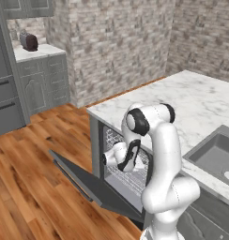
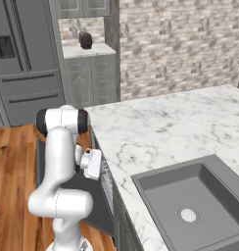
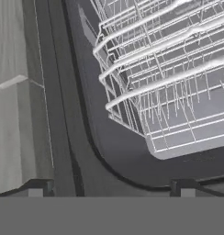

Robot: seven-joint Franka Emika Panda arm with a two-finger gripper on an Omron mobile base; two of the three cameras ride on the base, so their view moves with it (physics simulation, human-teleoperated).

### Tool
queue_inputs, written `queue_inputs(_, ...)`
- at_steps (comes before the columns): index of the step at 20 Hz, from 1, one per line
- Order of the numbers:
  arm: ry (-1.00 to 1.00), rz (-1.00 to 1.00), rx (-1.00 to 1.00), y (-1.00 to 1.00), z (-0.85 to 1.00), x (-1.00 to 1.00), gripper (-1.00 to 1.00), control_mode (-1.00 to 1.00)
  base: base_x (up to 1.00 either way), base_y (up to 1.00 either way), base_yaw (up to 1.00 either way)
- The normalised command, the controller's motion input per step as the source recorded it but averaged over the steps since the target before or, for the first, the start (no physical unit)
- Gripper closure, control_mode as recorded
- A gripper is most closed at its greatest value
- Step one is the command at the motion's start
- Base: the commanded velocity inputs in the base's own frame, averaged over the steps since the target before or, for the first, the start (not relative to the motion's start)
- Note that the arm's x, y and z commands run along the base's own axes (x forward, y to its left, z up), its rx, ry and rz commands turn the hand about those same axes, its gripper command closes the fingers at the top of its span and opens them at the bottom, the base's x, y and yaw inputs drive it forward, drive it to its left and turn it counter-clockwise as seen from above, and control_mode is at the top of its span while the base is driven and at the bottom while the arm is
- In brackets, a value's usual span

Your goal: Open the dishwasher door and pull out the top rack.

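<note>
Kitchen, tool [image 3: 111, 190] spread before top rack [image 3: 169, 78], apart

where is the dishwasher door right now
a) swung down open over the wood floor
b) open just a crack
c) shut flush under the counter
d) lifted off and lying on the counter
a: the dishwasher door hangs down and out over the wood floor, leaving the cavity open so the wire top rack shows inside, below the marble counter.
</note>
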Motion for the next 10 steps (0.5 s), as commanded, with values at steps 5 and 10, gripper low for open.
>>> queue_inputs(5, -0.04, 0.00, 0.00, -0.14, -0.37, 0.18, -1.00, -1.00, 0.00, 0.00, 0.00)
queue_inputs(10, -0.09, 0.00, 0.03, -0.22, -0.04, 0.26, -1.00, -1.00, 0.00, 0.00, 0.00)
